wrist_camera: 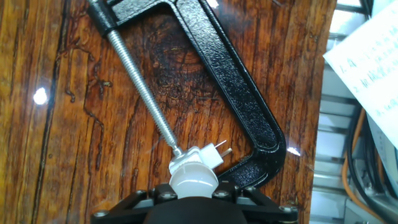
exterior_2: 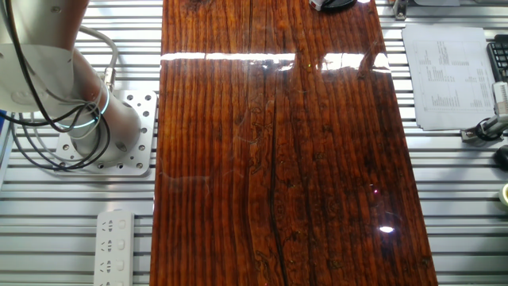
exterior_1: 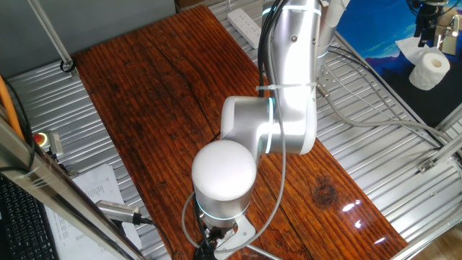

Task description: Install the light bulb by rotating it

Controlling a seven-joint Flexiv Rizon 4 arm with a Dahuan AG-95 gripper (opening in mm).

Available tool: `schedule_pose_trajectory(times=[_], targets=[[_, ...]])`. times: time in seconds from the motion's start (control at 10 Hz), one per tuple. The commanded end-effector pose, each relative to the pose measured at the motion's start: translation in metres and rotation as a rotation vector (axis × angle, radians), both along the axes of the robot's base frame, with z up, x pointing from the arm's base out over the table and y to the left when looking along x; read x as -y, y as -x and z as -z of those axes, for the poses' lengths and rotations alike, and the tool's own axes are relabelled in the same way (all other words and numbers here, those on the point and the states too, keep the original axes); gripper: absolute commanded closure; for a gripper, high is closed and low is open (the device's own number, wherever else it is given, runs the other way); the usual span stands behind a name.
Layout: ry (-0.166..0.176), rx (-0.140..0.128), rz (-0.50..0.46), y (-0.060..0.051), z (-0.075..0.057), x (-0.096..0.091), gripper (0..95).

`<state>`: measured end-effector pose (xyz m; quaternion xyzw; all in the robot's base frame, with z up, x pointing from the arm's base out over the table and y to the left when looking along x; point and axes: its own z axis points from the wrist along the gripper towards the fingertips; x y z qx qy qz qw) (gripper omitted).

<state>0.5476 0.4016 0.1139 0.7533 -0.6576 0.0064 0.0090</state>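
Light bulb (wrist_camera: pixel 193 182): visible in hand view only, at bottom centre, directly ahead of the gripper (wrist_camera: pixel 194 202). White frosted dome faces the camera; it sits against a white socket adapter (wrist_camera: pixel 198 160) w/ two metal prongs (wrist_camera: pixel 222 148) pointing up-right. Adapter is pressed between the screw tip and the lower jaw of a black C-clamp (wrist_camera: pixel 245 106). Clamp lies flat on the wooden tabletop (wrist_camera: pixel 81 143); its threaded rod (wrist_camera: pixel 138 93) runs diagonally from upper left down to the adapter.

Gripper: only its dark front edge shows along the bottom of the hand view, just below the bulb. Fingertips not resolvable, so cannot tell how wide the claw stands or whether it has hold of the bulb.

One fixed view: arm (exterior_1: pixel 289 94) reaches across the board, large white round joint cap (exterior_1: pixel 224 170) in the foreground hiding the work area. Toilet paper roll (exterior_1: pixel 429 70) sits far right, well apart. Power strip (exterior_1: pixel 245 23) at the top edge; printed sheet (exterior_1: pixel 94 191) at left.

Other fixed view: arm base (exterior_2: pixel 79 119) on a perforated mounting plate (exterior_2: pixel 135 135) left of the board; bulb and clamp not seen here.
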Motion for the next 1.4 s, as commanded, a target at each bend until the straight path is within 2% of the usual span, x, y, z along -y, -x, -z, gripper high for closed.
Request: schedule_pose_trajectory(times=[0.1,1.0,1.4], targets=[[-0.001,0.005,0.059,-0.001,0.0005,0.0002,76.0],[0.002,0.014,0.346,-0.0011,0.0008,0.0002,76.0],[0.002,0.015,0.506,-0.0011,0.0008,0.0002,76.0]])
